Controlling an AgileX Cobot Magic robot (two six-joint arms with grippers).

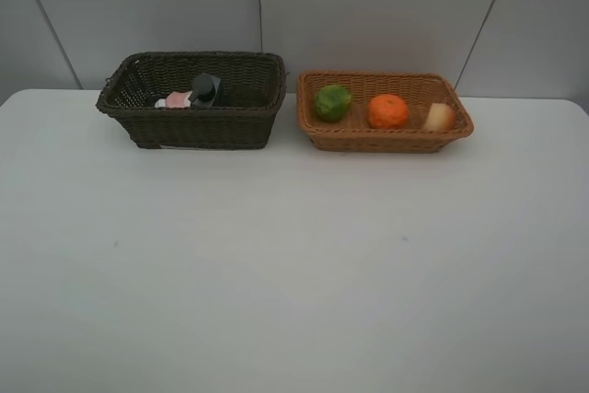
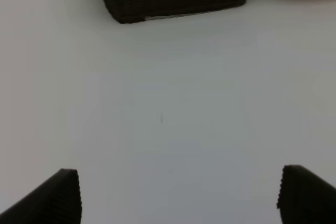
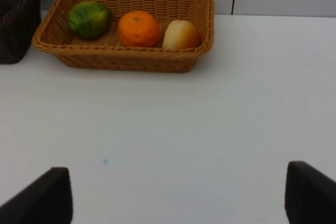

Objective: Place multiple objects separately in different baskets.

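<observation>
Sorted by kind: fruit in one basket, bottles in the other, both grippers idle.

The light basket (image 1: 385, 138) holds the lime (image 1: 332, 102), mandarin (image 1: 388, 110) and a pale yellowish-red fruit (image 1: 439, 117) in a row; the dark basket (image 1: 198, 126), just beside it, holds the pink bottle (image 1: 174, 99) and dark green bottle (image 1: 206, 89), lying low inside. No cup shows. The left gripper (image 2: 178, 195) and right gripper (image 3: 178, 195) hang spread and empty over bare counter (image 1: 294, 264), so the sorting looks finished.

Woven wicker: dark basket (image 1: 198, 126), tan basket (image 1: 386, 140); matt white table (image 1: 294, 273); my fingers (image 2: 58, 198) (ribbed, matt black).
</observation>
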